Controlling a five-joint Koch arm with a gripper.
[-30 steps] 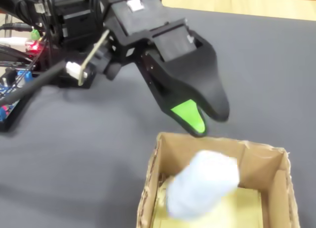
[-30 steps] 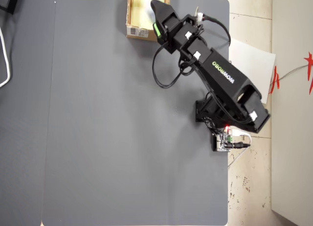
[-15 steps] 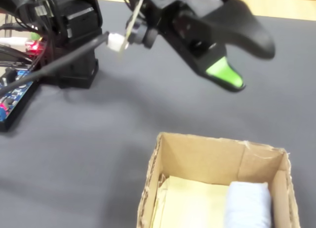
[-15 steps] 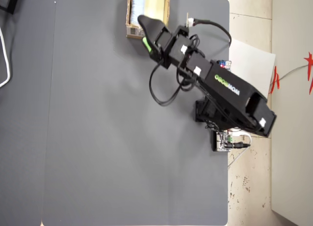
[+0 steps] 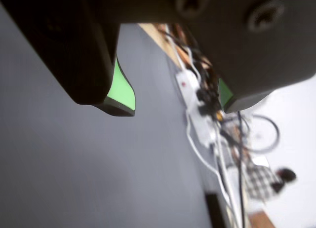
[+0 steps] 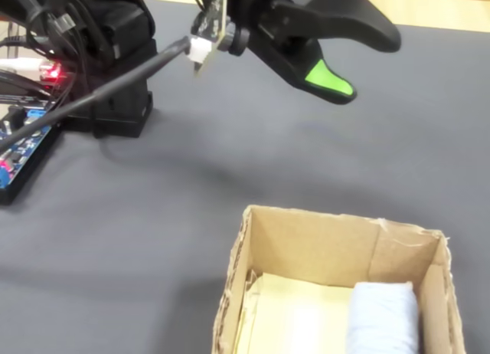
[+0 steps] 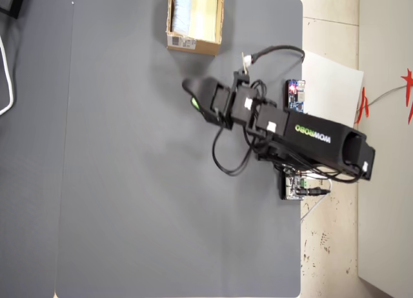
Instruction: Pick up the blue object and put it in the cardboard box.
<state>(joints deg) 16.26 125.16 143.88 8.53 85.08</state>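
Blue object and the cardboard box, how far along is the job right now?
Done: the blue object lies inside the cardboard box, against its right wall in the fixed view. In hand: nothing; the hand is open and empty, up over bare mat, clear of the box in the overhead view. Left: nothing of the placing, as far as these views show.

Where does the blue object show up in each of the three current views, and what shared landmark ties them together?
Wrist view: not in it; only the open green-padded jaws over the grey mat.
Fixed view: blue object at bottom right, lying inside the cardboard box against its right wall.
Overhead view: blue object at top centre, in the left part of the cardboard box.
Shared landmark: the gripper with green pads, seen in all three.
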